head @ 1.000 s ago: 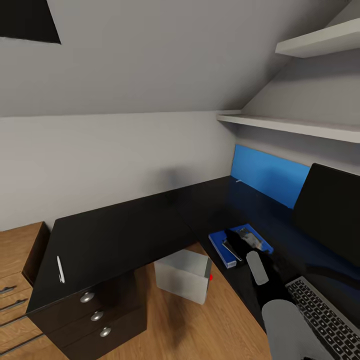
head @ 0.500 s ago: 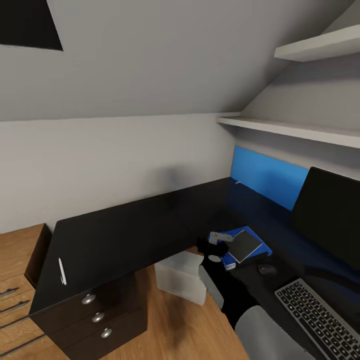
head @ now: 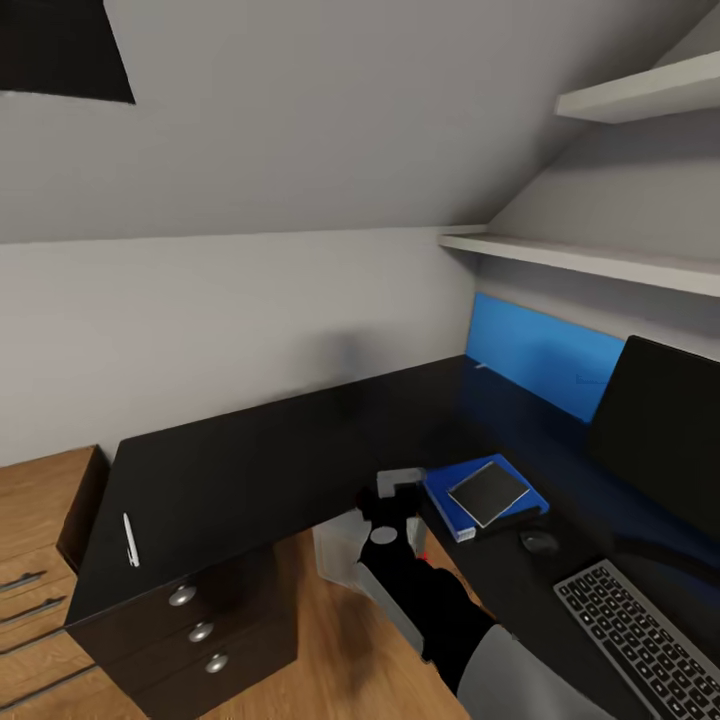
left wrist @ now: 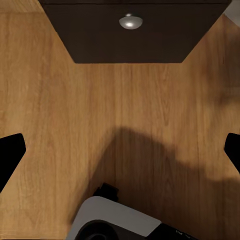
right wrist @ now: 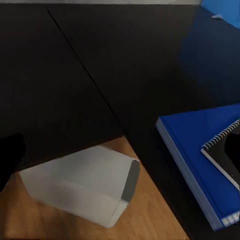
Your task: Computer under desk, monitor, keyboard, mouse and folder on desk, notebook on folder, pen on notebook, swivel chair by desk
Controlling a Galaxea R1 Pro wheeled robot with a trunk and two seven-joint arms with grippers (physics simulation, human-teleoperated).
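Note:
On the black desk (head: 250,460) lies the blue folder (head: 448,497) with the dark grey notebook (head: 488,492) flat on top of it. To their right sit the mouse (head: 540,541), the keyboard (head: 640,640) and the monitor (head: 660,420). A white pen (head: 130,540) rests near the desk's left end. The grey computer (head: 340,545) stands under the desk, partly hidden by my right arm. My right gripper (head: 392,487) hangs open and empty over the desk's inner edge, left of the folder (right wrist: 195,150) and above the computer (right wrist: 85,185). My left gripper (left wrist: 120,155) is open over the floor.
Dark drawers with silver knobs (head: 200,630) sit under the desk's left end, one knob (left wrist: 131,21) showing in the left wrist view. A light oak dresser (head: 30,560) stands at far left. A blue panel (head: 540,355) and white shelves (head: 600,260) line the right wall.
My right gripper let go of the notebook, which now lies on the folder, and drew back to the left off the folder. The camera shifted slightly.

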